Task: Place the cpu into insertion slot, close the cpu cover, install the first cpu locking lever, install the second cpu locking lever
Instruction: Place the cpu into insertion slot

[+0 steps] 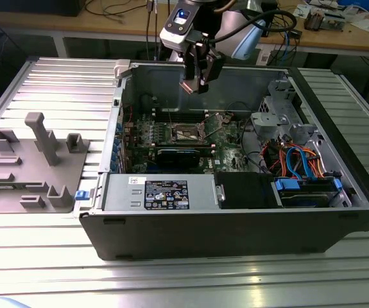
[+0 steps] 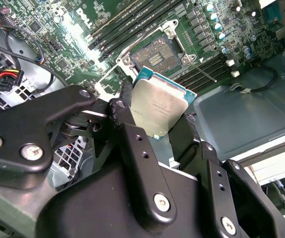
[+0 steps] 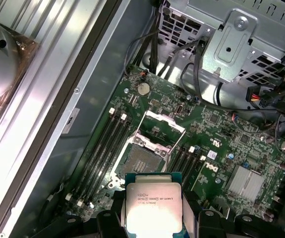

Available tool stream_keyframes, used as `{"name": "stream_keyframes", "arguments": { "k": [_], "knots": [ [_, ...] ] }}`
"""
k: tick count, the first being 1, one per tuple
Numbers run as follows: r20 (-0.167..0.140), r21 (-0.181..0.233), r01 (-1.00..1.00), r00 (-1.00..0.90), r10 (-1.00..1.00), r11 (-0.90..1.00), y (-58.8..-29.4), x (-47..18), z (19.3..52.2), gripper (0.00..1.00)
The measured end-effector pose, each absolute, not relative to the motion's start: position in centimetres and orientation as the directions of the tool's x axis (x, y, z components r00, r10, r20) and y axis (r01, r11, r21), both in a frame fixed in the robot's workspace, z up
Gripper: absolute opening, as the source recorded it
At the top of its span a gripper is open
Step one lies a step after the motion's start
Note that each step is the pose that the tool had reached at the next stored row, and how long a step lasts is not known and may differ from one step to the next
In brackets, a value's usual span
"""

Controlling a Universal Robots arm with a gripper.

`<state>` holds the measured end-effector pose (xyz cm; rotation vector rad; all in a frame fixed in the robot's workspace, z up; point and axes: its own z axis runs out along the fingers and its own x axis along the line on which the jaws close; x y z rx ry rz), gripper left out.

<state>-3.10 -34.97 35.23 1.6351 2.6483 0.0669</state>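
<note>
Open desktop computer case (image 1: pixel 235 224) lying on a ribbed metal table (image 1: pixel 171 282), with a black gripper (image 1: pixel 196 83) hanging above its interior. Fingers (image 2: pixel 132 129) closed partway, just to the width of the cpu (image 2: pixel 157 106), clamping it by two opposite edges. Chip held flat between the fingertips, silvery-grey metal top facing both wrist cameras, thin teal border showing around it. In the first wrist view, the same cpu (image 3: pixel 153 208) pinched between the two dark finger ends of the gripper (image 3: pixel 154 220).

Beyond the fingertips and apart from the chip, the insertion slot (image 3: pixel 141 161): a dark square socket with a silvery rim, uncovered and bare, set in green motherboard (image 3: pixel 221 134). Also seen in the second wrist view just past the held chip's far edge, insertion slot (image 2: pixel 157 54) not touching it. Farther still from the fingers, on the slot's far side, the cpu cover (image 3: pixel 166 122), a thin metal frame swung up and open. Flanking the slot on both sides, long narrow black memory slots (image 3: pixel 102 144).

Well away from the fingers, toward the exterior view's left, a grey moulded fixture tray (image 1: pixel 30 160) on the table.
</note>
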Motion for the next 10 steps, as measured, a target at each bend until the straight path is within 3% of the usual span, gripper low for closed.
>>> {"name": "stream_keyframes", "arguments": {
  "k": [10],
  "knots": [
    [-0.002,0.052,0.9,-0.434,0.901,0.434,-34.97,-3.1,35.23,0.54]
  ]
}}
